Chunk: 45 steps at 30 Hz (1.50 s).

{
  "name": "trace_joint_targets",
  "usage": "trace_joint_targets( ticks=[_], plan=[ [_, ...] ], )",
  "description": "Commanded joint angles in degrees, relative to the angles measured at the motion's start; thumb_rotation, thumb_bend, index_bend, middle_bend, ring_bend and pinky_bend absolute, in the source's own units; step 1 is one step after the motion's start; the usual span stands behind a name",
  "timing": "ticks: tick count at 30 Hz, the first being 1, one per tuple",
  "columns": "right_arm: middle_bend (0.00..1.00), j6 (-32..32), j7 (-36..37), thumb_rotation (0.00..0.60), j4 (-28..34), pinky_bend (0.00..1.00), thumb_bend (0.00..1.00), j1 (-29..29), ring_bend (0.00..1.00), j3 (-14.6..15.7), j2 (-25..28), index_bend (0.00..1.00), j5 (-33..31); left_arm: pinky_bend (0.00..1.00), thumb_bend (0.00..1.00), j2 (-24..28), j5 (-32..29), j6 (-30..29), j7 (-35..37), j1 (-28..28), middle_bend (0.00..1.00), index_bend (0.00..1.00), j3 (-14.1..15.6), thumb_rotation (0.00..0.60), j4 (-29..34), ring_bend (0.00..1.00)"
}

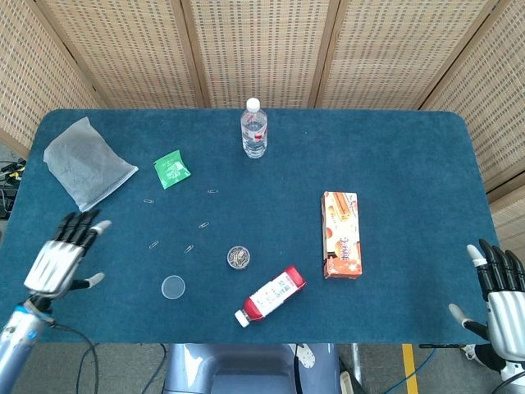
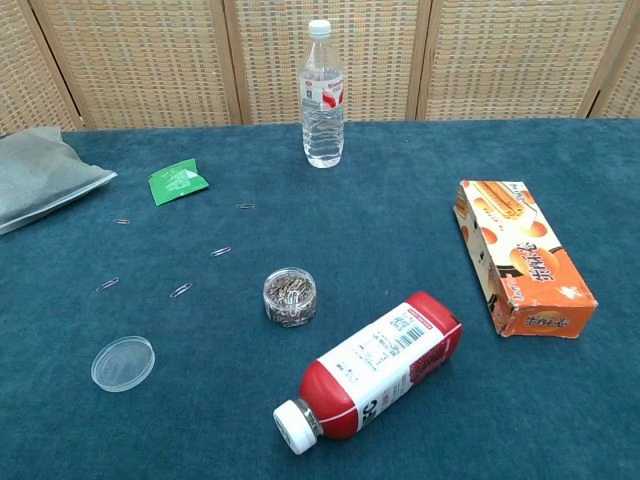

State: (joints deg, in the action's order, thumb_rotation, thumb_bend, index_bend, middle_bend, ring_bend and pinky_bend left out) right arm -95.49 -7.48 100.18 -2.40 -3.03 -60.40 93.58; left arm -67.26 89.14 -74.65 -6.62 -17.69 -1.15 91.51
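Blue cloth table [image 1: 394,148] before wicker screens [image 1: 262,49], both hands spread, holding nothing.
Left hand [image 1: 62,256] hovers beside scattered paperclips [image 1: 154,244] (lid [image 1: 173,286] nearby); right hand [image 1: 499,294] off the edge.

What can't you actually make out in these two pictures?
- Right hand: the head view's right edge cuts it off; the chest view misses both hands.
- Paper clips in the small jar: too small to count.
- Print on the red bottle: too small to read.
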Motion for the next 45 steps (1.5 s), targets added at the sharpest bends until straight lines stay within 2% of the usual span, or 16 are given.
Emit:
trace_joint_targets(
  ticks=[1, 9, 12, 17, 31, 45],
  plan=[
    [0.0, 0.19, -0.23, 0.6, -0.06, 0.0, 0.0, 0.08, 0.0, -0.29, -0.05, 0.0, -0.6, 0.0, 0.09, -4.0, -1.35, 12.75, 2.21, -9.45, 0.0, 0.25, -3.14, 0.6, -4.25, 0.0],
    [0.0, 0.59, -1.32, 0.6, 0.03, 0.0, 0.0, 0.19, 0.0, -0.25, -0.46, 0.0, -0.78, 0.0, 0.14, -10.66, -3.08, 22.41, -2.25, -17.68, 0.0, 0.28, -5.27, 0.6, -10.83, 0.0],
    [0.0, 1.22, -1.64, 0.6, 0.1, 0.0, 0.0, 0.36, 0.0, -0.45, -0.62, 0.0, -1.67, 0.0, 0.18, -13.32, -6.23, 25.65, -4.69, -19.7, 0.0, 0.28, -6.22, 0.6, -11.81, 0.0],
    [0.0, 1.47, -1.77, 0.6, 0.26, 0.0, 0.0, 0.5, 0.0, -0.51, -0.65, 0.0, -1.84, 0.0, 0.21, -17.04, -10.39, 30.14, -8.37, -22.72, 0.0, 0.37, -6.98, 0.6, -14.38, 0.0],
    [0.0, 2.49, -1.19, 0.6, 0.29, 0.0, 0.0, 0.85, 0.0, -0.64, -0.44, 0.0, -2.81, 0.0, 0.25, -22.96, -15.86, 32.13, -17.2, -25.36, 0.0, 0.45, -5.33, 0.6, -17.95, 0.0],
    [0.0, 3.06, -0.71, 0.6, 0.29, 0.0, 0.0, 1.07, 0.0, -0.77, -0.24, 0.0, -3.56, 0.0, 0.26, -22.56, -15.51, 30.07, -15.39, -24.97, 0.0, 0.46, -3.84, 0.6, -18.29, 0.0]
  ],
)
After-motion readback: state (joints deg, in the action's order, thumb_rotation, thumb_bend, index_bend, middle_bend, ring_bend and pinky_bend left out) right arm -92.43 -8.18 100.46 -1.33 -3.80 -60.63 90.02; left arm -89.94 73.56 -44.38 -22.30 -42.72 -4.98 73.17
